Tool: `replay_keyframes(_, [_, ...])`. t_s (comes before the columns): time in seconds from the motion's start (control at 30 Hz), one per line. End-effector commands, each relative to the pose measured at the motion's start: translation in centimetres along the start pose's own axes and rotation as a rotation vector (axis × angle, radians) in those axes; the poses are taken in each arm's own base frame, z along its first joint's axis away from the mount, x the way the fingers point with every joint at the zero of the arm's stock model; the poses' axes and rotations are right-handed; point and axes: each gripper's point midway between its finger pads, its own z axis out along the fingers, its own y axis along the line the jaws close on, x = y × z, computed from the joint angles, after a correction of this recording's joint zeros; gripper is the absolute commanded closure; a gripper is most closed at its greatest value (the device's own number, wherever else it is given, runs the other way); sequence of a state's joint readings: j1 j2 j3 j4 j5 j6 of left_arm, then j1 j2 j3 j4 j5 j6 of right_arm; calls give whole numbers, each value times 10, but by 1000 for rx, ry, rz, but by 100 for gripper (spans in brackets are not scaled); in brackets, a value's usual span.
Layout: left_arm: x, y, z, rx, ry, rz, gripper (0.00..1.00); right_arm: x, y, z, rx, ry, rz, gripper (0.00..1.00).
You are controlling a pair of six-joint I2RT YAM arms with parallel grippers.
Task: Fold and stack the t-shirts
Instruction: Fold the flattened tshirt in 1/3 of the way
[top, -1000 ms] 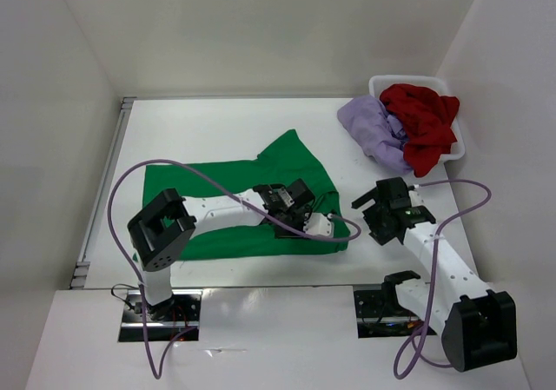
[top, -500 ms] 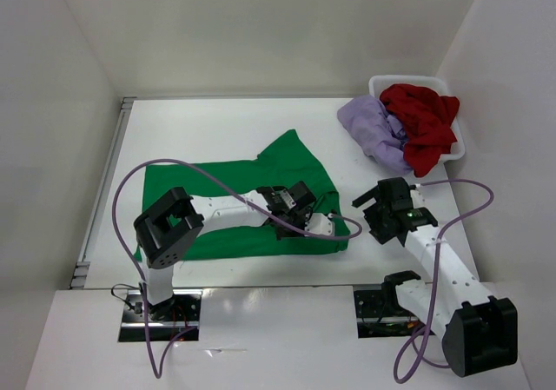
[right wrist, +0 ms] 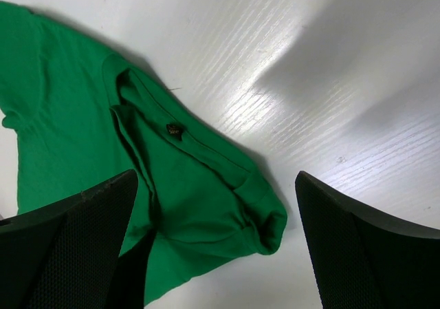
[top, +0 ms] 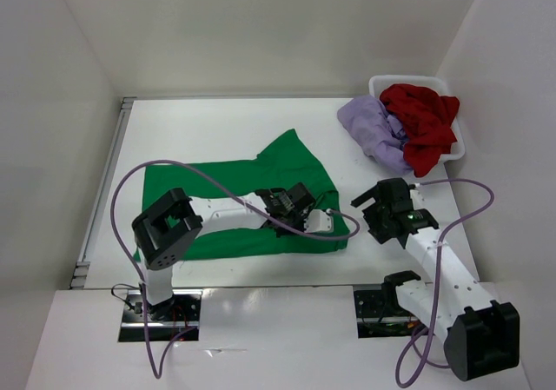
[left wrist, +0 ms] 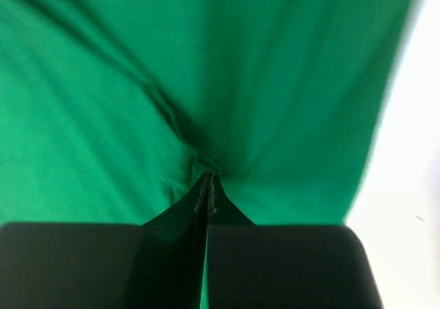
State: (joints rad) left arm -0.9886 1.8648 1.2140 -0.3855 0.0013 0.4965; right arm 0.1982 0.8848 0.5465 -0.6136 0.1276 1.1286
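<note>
Here, the left end effector (left wrist: 208,185) sits at lower centre of the overhead view, its fingers pressed together on a small pucker of the green t-shirt (top: 217,190). That shirt lies spread across the lower middle of the white desk (top: 217,129). The right end effector (right wrist: 214,185) hangs just right of the shirt's collar end, fingers spread wide, holding nothing. At upper right, the lavender t-shirt (top: 373,125) spills from a white basket (top: 380,81), beside the dark red t-shirt (top: 421,116) heaped in it.

No legible txt anywhere — dark neck tag (right wrist: 173,131) on green t-shirt (right wrist: 65,126) too small to read.
</note>
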Motion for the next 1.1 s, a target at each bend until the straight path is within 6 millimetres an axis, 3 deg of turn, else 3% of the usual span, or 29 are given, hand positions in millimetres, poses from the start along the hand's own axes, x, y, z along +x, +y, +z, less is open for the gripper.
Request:
replay_keyframes(0.0, [-9, 28, -18, -152, -41, -96, 100, -4, 5, -1, -27, -31, 1, 0])
replay_keyframes(0.1, [-10, 39, -25, -143, -73, -170, 100, -1, 6, -1, -31, -25, 2, 0])
replay_keyframes(0.23, [-9, 34, -27, -109, -84, -226, 100, 0, 5, 0, -22, -26, -7, 0])
replay_keyframes(0.37, [4, 50, -28, -88, -101, -337, 100, 4, 2, 1, -9, -15, -17, 0])
replay_keyframes(0.47, [26, 66, -25, -101, -78, -418, 98, 5, 5, 0, -12, -10, -25, 0])
replay_keyframes(0.53, [39, 66, -17, -93, -48, -452, 92, 6, 4, 2, -3, -7, -26, 0])
replay_keyframes(0.63, [52, 73, -17, -104, -35, -497, 79, 5, 6, 2, -3, -7, -35, 0])
replay_keyframes(0.8, [64, 89, -26, -134, -36, -579, 65, 13, 6, 3, 24, 6, -84, 0])
replay_keyframes(0.93, [77, 110, -49, -212, -7, -625, 63, 22, 11, -7, 90, -16, -169, 0])
replay_keyframes(1.0, [94, 123, -76, -265, 2, -670, 63, 41, 12, -11, 115, 3, -270, 0])
replay_keyframes(1.03, [106, 128, -87, -307, 20, -690, 63, 46, 23, -18, 108, 5, -272, 0])
replay_keyframes(1.07, [111, 137, -112, -374, -7, -706, 61, 54, 8, -19, 188, 19, -321, 0])
